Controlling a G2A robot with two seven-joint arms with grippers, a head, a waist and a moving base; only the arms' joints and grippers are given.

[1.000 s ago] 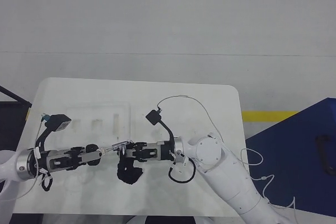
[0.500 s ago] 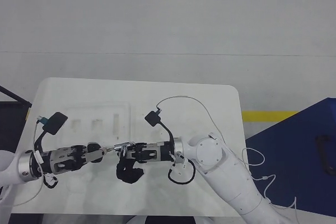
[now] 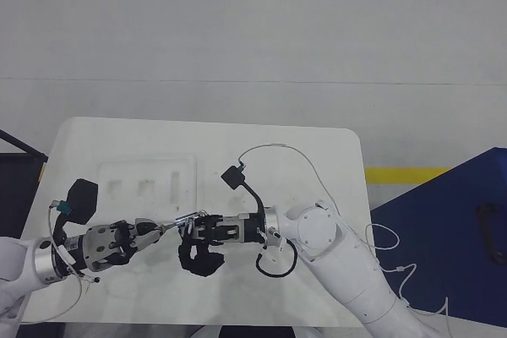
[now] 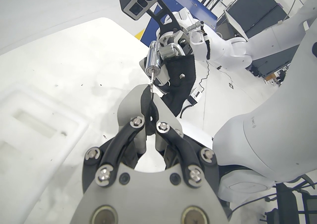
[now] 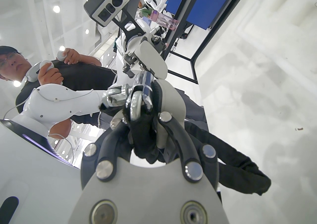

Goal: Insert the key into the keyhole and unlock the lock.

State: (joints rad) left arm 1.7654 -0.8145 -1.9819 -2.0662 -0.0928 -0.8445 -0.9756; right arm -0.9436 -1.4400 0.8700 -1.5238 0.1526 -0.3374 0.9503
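Note:
A chrome padlock (image 4: 154,58) hangs above the table, and my right gripper (image 5: 140,101) is shut on it with black cloth (image 5: 145,136) padding its fingers. My left gripper (image 4: 150,93) is shut on a thin metal key (image 4: 151,83). The key's tip meets the keyhole (image 4: 154,70) on the lock's end face. From above, the left gripper (image 3: 152,229), key (image 3: 166,225), lock (image 3: 188,220) and right gripper (image 3: 198,226) form one line over the table's front middle. The lock (image 5: 138,91) sits between the right fingers, with the left arm's gripper just beyond it.
A white foam tray (image 3: 144,182) with shallow recesses lies on the white table (image 3: 304,160) behind the left arm. Loose black cloth (image 3: 201,258) hangs below the right gripper. The table's right and back parts are bare.
My left wrist has rolled, swinging its camera mount down and to the left, and the arm sits slightly lower. The key stays at the keyhole. The right arm has held still.

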